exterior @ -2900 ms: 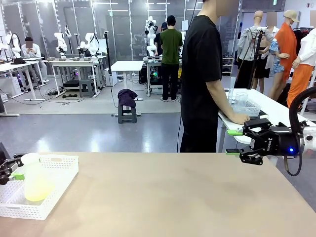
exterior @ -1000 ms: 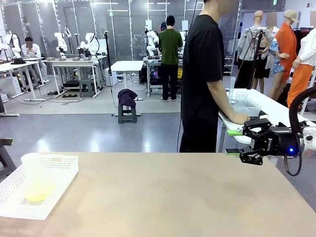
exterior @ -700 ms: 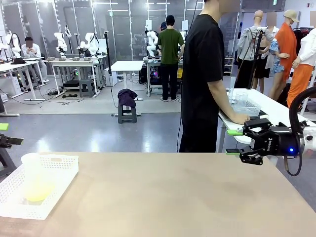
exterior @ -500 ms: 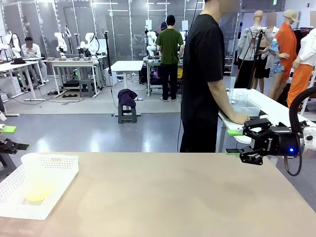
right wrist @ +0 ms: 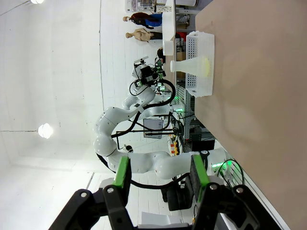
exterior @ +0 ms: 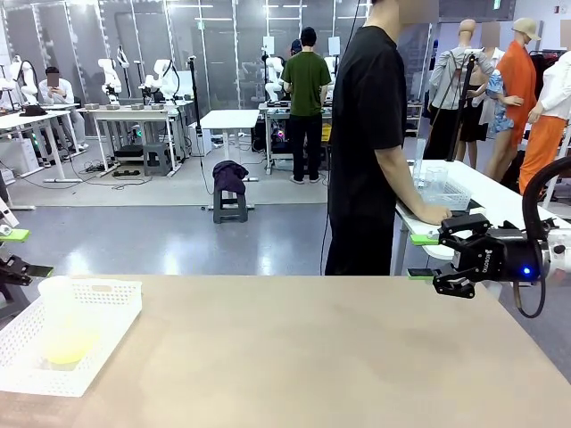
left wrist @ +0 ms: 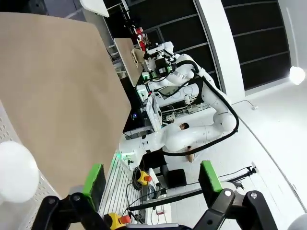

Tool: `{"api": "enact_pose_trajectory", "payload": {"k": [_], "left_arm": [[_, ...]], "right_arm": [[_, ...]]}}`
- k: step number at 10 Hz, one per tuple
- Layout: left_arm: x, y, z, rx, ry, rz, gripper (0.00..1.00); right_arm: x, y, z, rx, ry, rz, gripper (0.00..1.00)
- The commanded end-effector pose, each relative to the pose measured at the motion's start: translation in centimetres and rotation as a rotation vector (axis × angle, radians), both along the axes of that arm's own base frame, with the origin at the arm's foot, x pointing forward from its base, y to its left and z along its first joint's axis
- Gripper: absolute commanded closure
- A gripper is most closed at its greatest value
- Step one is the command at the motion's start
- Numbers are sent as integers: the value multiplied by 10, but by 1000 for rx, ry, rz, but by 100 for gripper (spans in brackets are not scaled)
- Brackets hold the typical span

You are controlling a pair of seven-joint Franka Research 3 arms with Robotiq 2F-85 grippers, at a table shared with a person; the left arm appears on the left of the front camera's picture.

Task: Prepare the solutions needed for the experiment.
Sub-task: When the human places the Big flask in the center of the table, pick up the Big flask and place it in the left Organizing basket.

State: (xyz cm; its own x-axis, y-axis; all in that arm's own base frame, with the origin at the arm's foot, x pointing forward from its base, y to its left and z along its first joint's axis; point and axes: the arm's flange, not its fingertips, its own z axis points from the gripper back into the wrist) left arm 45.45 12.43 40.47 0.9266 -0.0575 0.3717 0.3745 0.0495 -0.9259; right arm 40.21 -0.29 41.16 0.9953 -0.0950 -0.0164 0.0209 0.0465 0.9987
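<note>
One frosted flask [exterior: 62, 319] of pale yellow solution stands in the white basket [exterior: 105, 332] at the counter's [exterior: 312, 357] left edge, left gripper [exterior: 16, 254] released above it, right gripper [exterior: 457, 259] part-open and empty; judging so, the preparation looks done.

one brand name can be read here. faint white lettering runs along the black body of the right gripper [exterior: 449, 254] in the front view, reading ROBOTIQ.
</note>
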Motion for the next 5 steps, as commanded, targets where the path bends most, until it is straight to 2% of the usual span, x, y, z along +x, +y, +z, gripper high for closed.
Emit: {"api": "enact_pose_trajectory", "payload": {"k": [1,5], "left_arm": [[1,0,2,9,-31,14,0],[1,0,2,9,-31,14,0]], "right_arm": [[0,1,1,8,-3,3,37],[0,1,1,8,-3,3,37]]}}
